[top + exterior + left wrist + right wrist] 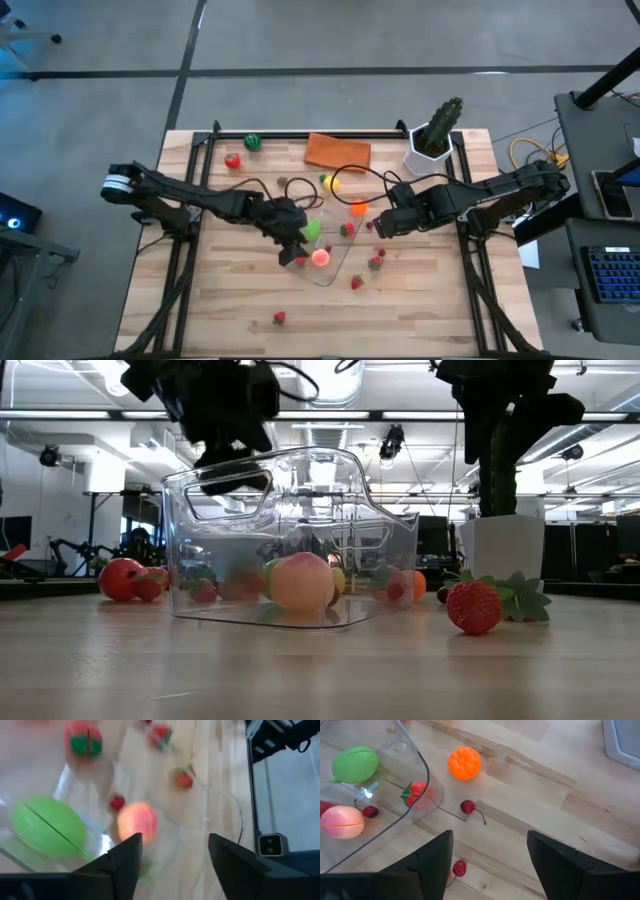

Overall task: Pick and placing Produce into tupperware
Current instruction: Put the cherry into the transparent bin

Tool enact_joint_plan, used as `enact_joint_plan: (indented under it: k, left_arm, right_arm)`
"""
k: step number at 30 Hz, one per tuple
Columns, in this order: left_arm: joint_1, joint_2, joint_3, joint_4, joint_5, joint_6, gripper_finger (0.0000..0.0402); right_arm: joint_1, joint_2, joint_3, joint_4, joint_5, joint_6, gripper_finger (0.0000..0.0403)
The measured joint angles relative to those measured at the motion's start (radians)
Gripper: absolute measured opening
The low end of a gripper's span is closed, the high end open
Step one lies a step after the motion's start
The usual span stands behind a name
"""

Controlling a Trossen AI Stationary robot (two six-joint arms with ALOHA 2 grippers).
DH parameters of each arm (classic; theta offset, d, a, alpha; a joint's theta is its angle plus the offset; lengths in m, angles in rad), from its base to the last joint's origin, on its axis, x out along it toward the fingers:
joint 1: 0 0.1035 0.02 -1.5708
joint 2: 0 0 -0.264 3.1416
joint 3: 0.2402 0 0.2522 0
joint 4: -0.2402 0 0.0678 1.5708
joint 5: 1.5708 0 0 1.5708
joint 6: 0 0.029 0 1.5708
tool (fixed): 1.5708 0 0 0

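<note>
The clear tupperware (336,262) sits mid-table on its base. It holds a peach (320,257), a green fruit (313,228), a strawberry (415,794) and a cherry (370,811). My left gripper (297,250) hovers open over the container's left part, with the peach (137,821) below its fingers. My right gripper (383,225) is open above the table just right of the container, over a loose cherry (467,807) and near an orange (465,763). More produce lies scattered: strawberries (375,263), a yellow piece (333,183), a red one (232,160).
An orange cloth (337,152) and a cactus in a white pot (435,135) stand at the far edge. A green round piece (252,142) lies far left and a strawberry (279,318) near the front edge. Cables cross the table behind the container.
</note>
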Motion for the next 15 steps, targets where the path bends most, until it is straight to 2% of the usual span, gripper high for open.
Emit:
enact_joint_plan:
  k: [6,10,15]
  left_arm:
    - [-0.012,0.023,0.05,-0.016,0.022,-0.073,0.0267]
    - [-0.02,-0.038,0.075,-0.009,0.016,-0.073,0.027]
    - [-0.02,-0.155,0.067,-0.017,-0.004,-0.11,0.0271]
  right_arm:
    - [0.008,0.0,0.0,0.001,-0.048,-0.077,0.0255]
    - [0.012,0.0,-0.018,0.007,-0.146,-0.12,0.0252]
    - [0.012,0.0,-0.111,0.095,-0.244,-0.112,0.0245]
